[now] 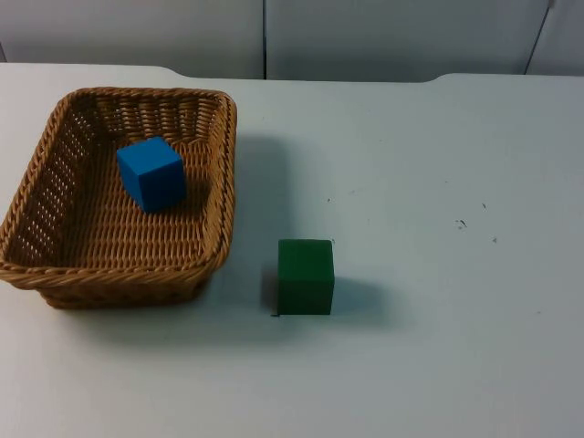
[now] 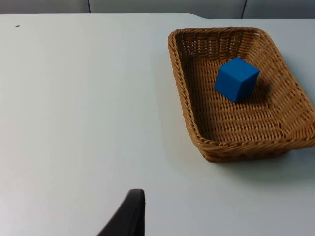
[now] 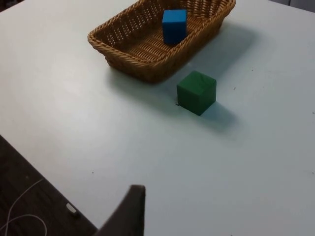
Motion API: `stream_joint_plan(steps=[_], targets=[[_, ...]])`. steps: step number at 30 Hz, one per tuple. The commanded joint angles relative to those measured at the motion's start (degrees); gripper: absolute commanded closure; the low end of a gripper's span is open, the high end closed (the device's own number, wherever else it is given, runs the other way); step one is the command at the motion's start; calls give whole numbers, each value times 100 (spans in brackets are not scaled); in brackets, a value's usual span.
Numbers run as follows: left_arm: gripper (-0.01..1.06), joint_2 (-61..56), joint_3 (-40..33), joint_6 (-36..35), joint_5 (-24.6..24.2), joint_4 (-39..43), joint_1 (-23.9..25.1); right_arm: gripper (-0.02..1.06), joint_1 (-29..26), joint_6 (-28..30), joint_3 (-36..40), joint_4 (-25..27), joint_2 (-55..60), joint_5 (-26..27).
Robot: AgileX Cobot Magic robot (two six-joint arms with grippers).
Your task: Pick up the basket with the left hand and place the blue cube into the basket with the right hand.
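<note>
Right wrist view: green cube (image 3: 196, 92).

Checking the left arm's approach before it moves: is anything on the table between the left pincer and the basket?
Nothing visible does. From the left pincer, bare white table runs up to the basket. The blue cube already lies inside it, and the green cube stands on its far side.

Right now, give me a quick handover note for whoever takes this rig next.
Left gripper: pulled back over bare table, away from the basket, holding nothing.
Right gripper: also back, near the table edge, holding nothing.
Woven wicker basket rests on the white table; the blue cube sits inside it, tilted.
Green cube stands on the table beside the basket, apart from it.
Done: blue cube is in the basket.
Left: nothing apparent; basket is set down.
</note>
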State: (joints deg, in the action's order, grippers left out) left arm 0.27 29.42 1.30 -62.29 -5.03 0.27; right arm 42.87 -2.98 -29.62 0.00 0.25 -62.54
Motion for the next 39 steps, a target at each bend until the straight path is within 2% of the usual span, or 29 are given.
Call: stream_joint_plan(steps=[1, 5, 39], targets=[[0, -27, -18, -26, 69, -35, 17, 0, 20, 43, 45, 0, -25, 78], [0, -27, -18, -26, 69, -35, 17, 0, 20, 236, 45, 0, -25, 78], [0, -27, -18, 24, 69, -63, 17, 0, 20, 236, 45, 0, -25, 78]])
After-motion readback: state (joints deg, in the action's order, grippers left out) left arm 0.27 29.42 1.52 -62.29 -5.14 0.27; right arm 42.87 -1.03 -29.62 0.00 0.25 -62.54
